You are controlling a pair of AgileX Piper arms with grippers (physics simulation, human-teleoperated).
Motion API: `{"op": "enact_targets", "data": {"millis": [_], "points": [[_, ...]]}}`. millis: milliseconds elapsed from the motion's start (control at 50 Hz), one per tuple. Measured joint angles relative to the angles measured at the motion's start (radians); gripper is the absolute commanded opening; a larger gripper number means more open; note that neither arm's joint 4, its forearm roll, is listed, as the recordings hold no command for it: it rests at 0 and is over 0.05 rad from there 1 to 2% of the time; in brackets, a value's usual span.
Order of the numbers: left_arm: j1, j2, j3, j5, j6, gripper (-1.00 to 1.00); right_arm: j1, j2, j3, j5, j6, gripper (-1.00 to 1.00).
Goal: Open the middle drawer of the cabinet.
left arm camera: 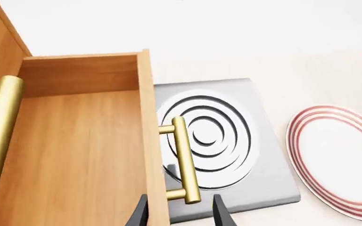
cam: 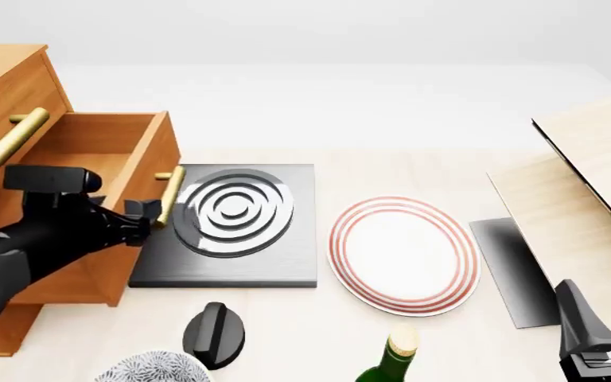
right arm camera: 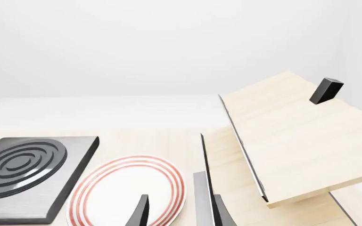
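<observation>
Simulated kitchen tabletop: hotplate [cam: 229, 223], plate [cam: 403, 253], bottle [cam: 388, 364].

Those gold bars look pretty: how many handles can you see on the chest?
2: one on the top drawer, one on the pulled-out middle drawer. The arm may hide a third below.
</observation>
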Motion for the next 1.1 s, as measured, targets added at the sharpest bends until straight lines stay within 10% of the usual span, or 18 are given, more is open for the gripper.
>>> {"op": "enact_targets", "data": {"millis": [280, 700, 1100], "points": [[-0.143, 0.044, -0.034, 0.006, -0.034, 1.00, 0.000, 0.000, 0.000, 0.000, 0.000, 1.00], [-0.178, -0.003, -0.066, 0.142, -0.285, 1.00, 0.000, 0.000, 0.000, 0.000, 0.000, 1.00], [-0.112, -0.341, -0.014, 0.212, -0.044, 1.00, 0.000, 0.000, 0.000, 0.000, 0.000, 1.00]]}}
